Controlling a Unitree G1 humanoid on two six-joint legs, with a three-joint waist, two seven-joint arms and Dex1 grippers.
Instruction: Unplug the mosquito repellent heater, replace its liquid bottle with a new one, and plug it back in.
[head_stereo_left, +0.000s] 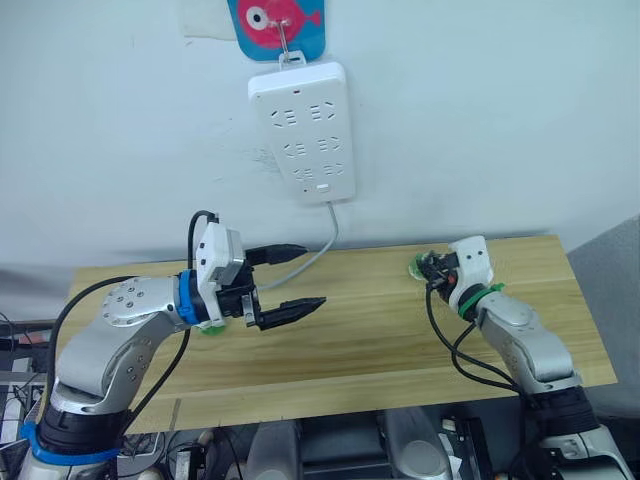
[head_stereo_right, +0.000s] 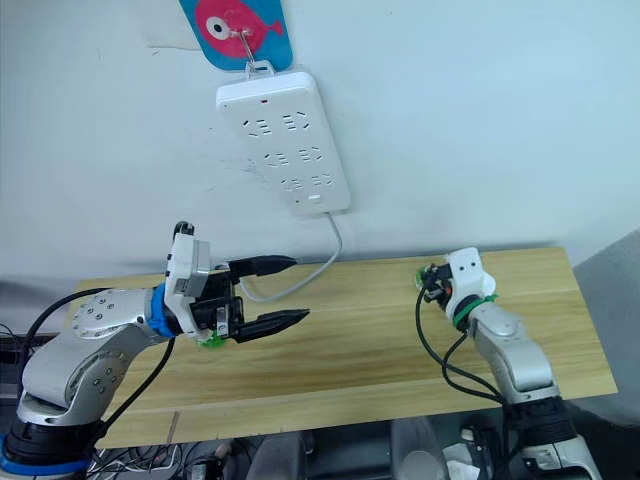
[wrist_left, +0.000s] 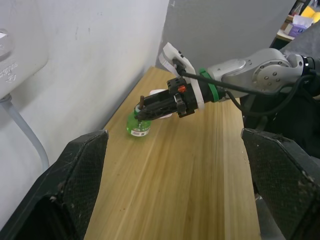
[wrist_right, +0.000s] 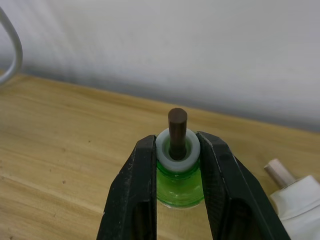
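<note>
A pale wall backs a wooden table (head_stereo_left: 380, 340), and a white power strip (head_stereo_left: 302, 130) hangs on the wall in the upper middle of the head view, below a blue card with a pink fish (head_stereo_left: 282, 22); its grey cable (head_stereo_left: 318, 250) drops to the tabletop. At the right of the frame, near the table's back edge, the right gripper (wrist_right: 177, 150) is clamped on the neck of the green bottle (wrist_right: 179, 182), one black finger on each side of the white collar, with the dark wick (wrist_right: 177, 131) sticking up between them; the bottle stands on the wood. Just beside it, at the lower right corner of the right wrist view, lies the white heater (wrist_right: 300, 200), one prong visible. At the left of the head view the left gripper (head_stereo_left: 290, 280) hovers above the table with its fingers spread wide apart, holding nothing. A bit of green (head_stereo_left: 211, 327) shows just under that wrist, but what it is cannot be told.
</note>
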